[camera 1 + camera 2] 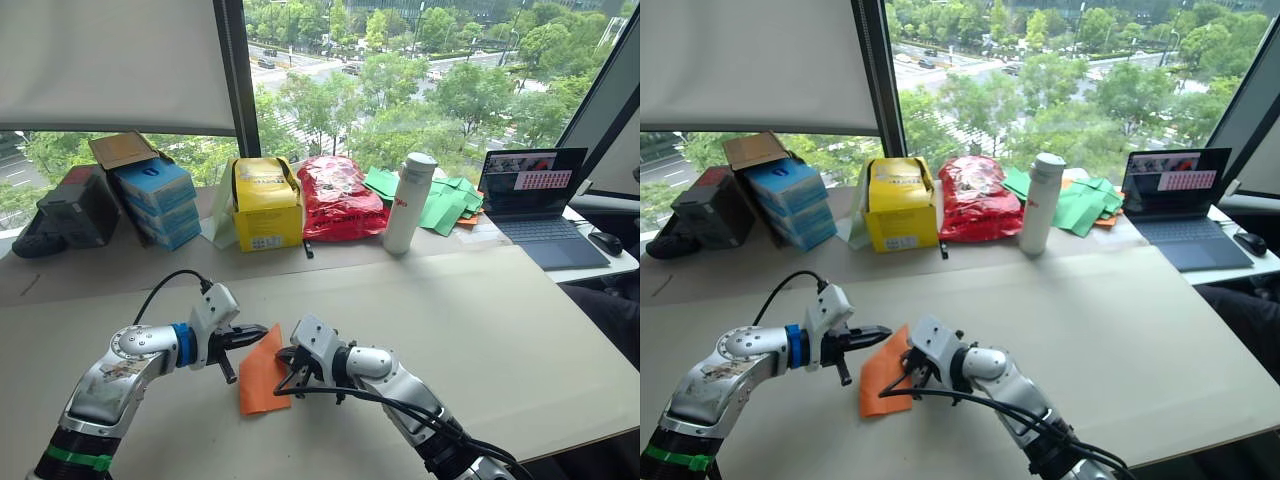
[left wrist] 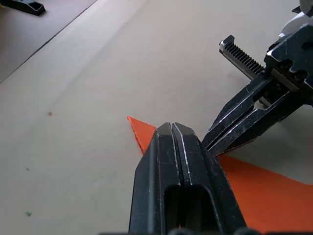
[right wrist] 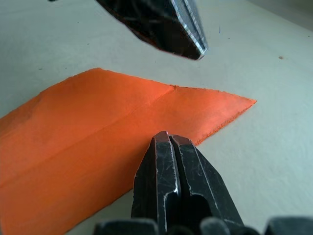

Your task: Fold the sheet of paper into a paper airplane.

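Note:
The sheet of paper (image 1: pixel 258 385) is bright orange and lies flat on the beige table (image 1: pixel 480 330), folded along a crease, with one pointed corner (image 3: pixel 247 103). My left gripper (image 1: pixel 262 331) is shut and hovers just above that pointed end without touching it; its fingers (image 2: pixel 172 147) hide part of the paper. Coming in from the opposite side, my right gripper (image 1: pixel 284 367) is also shut. Its tips (image 3: pixel 168 139) rest at the paper's long edge, with nothing pinched between them. The two grippers nearly meet over the sheet.
Along the back of the table stand blue boxes (image 1: pixel 160 200), a yellow box (image 1: pixel 266 205), a crinkled red bag (image 1: pixel 335 195), a white bottle (image 1: pixel 408 203), green papers (image 1: pixel 445 208) and an open laptop (image 1: pixel 535 195). A black cable (image 1: pixel 160 285) loops off my left wrist.

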`<move>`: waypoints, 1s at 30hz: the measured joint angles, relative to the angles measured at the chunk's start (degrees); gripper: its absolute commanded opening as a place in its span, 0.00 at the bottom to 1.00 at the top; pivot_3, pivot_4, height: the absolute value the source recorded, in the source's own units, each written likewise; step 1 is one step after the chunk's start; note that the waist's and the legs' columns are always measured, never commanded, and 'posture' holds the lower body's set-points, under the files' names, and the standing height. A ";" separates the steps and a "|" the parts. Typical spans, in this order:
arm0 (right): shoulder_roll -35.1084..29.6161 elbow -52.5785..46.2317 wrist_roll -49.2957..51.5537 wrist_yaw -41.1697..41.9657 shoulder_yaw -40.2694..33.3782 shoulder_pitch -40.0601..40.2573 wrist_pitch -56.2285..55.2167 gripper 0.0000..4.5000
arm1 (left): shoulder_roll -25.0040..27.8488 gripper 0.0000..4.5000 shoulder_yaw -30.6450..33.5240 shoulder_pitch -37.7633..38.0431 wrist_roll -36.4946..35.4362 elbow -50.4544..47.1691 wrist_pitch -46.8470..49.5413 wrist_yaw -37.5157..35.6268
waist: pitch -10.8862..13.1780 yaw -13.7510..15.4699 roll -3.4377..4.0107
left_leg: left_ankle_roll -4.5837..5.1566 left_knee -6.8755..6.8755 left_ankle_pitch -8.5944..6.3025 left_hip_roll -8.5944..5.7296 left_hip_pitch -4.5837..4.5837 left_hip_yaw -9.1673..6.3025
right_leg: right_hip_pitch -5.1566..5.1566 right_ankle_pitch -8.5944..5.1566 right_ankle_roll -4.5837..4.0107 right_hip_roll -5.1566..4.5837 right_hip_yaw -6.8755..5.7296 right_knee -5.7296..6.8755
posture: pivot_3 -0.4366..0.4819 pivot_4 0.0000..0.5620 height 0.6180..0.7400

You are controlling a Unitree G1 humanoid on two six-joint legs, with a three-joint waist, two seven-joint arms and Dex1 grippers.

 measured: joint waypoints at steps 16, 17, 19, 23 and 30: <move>0.61 5.24 -0.53 1.24 0.32 -4.40 -0.43 0.00 | 0.63 0.01 -4.19 1.68 4.92 5.16 -9.97 0.29 | 0.00 0.11 0.01 | 0.10 0.00 -0.05 0.01 0.21 0.00 | 0.10 0.00 -0.03 -0.01 -0.02 0.07 | 0.48 0.27 1.00; 0.63 6.15 -0.69 1.23 0.35 -5.24 -0.41 0.00 | 0.69 0.01 -4.23 1.67 4.96 5.16 -10.03 0.29 | 0.00 0.09 0.01 | 0.10 0.00 -0.05 0.01 0.22 0.00 | 0.11 0.00 -0.03 -0.01 -0.02 0.10 | 0.48 0.27 1.00; 1.17 7.54 -0.69 1.12 0.30 -6.26 -0.35 0.00 | 0.81 0.01 -4.26 1.79 5.01 5.07 -10.16 0.30 | 0.00 0.09 0.01 | 0.10 0.00 -0.05 0.01 0.23 0.00 | 0.11 0.00 -0.04 -0.02 0.00 0.16 | 0.48 0.27 1.00; 3.03 12.54 -0.64 0.50 -0.28 -9.84 -0.09 0.00 | 1.19 0.01 -4.27 1.90 5.16 4.96 -10.20 0.41 | -0.01 0.04 0.02 | 0.12 0.00 -0.06 0.01 0.25 0.00 | 0.09 0.00 -0.05 -0.02 0.00 0.27 | 0.48 0.27 1.00; 5.40 21.11 -0.54 -0.18 -2.79 -14.59 -2.46 0.00 | 1.44 0.01 -4.33 2.25 5.19 4.52 -10.18 0.60 | -0.02 -0.08 0.04 | 0.14 0.00 -0.07 0.02 0.28 0.00 | 0.07 -0.01 -0.07 -0.02 0.00 0.35 | 0.48 0.27 1.00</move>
